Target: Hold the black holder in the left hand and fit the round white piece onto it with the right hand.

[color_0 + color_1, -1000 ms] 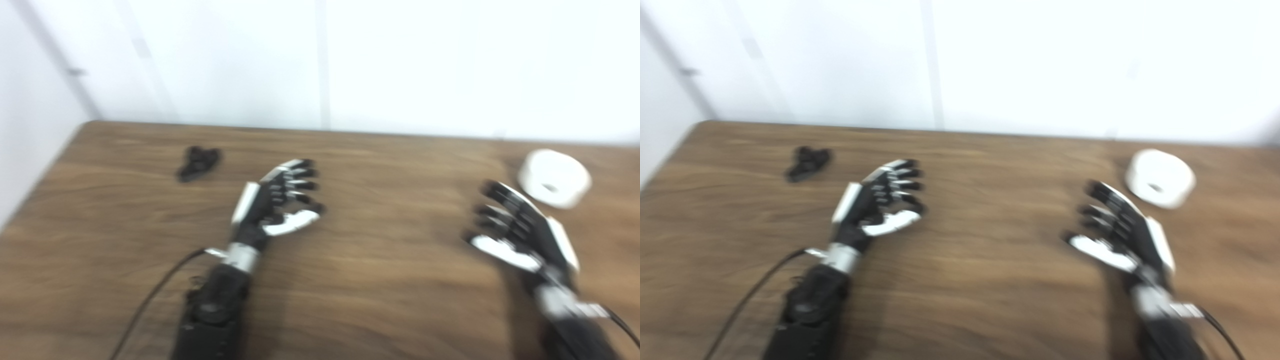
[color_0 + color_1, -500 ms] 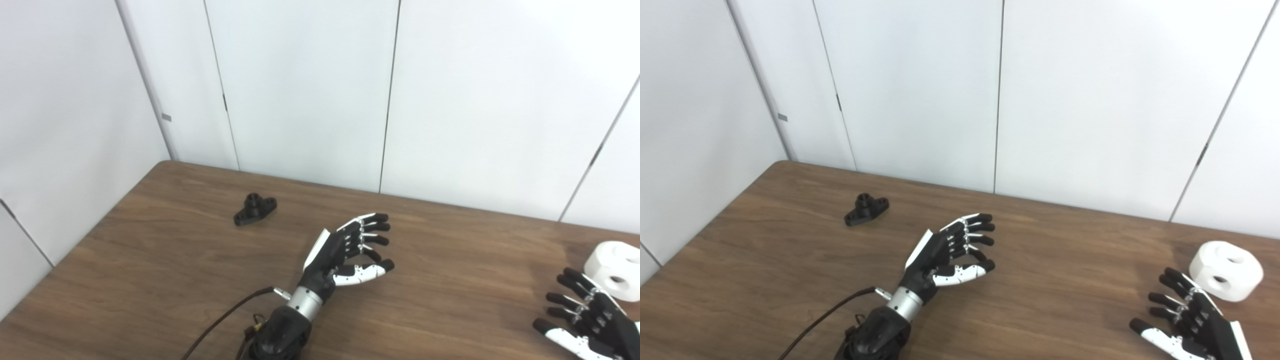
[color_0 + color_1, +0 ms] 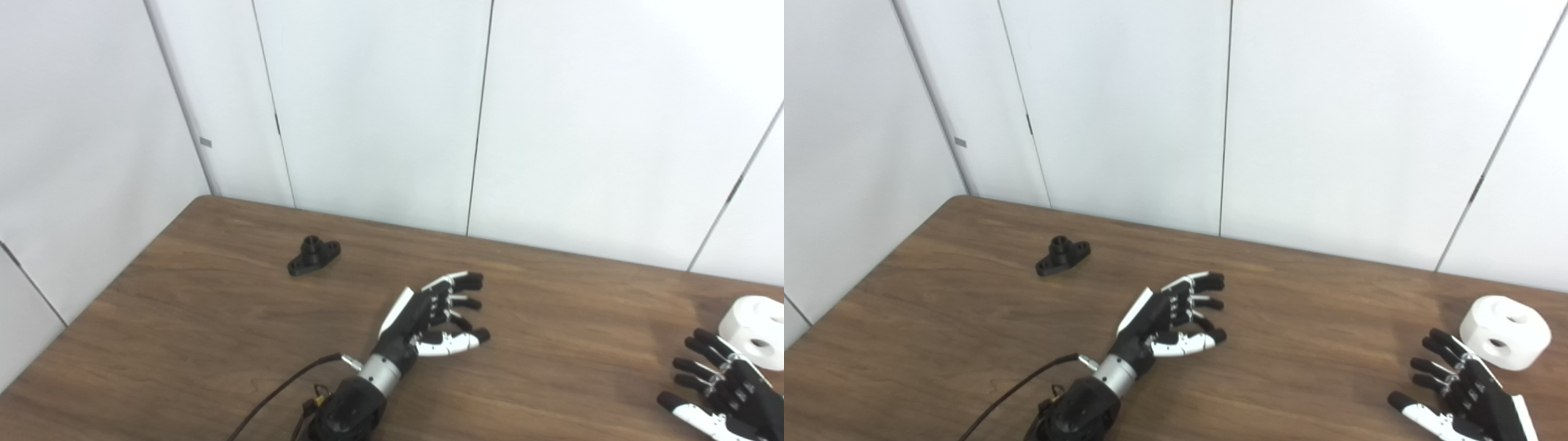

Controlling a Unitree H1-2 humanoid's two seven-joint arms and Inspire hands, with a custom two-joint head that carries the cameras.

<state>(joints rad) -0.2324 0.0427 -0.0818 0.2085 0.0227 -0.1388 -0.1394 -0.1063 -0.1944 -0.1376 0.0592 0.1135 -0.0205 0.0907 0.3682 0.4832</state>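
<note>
A brown wooden counter (image 3: 968, 318) carries everything. The round white piece (image 3: 1505, 331) lies far right, just beyond the empty, spread right hand (image 3: 1461, 392). The left hand (image 3: 1170, 315), also spread and empty, hovers mid-counter. The black holder (image 3: 1062, 256) lies well apart, far-left of it, long axis slanted. No writing visible.

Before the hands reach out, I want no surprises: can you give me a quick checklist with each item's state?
1. Black holder lying free on the table: ok.
2. Left hand open, holding nothing: ok.
3. Left hand at the holder: not ok, it is well apart, nearer the table's middle.
4. Round white piece unobstructed, holes showing: ok.
5. Right hand open, just short of the white piece: ok.
6. Holder's post fits the piece's hole: cannot tell.
</note>
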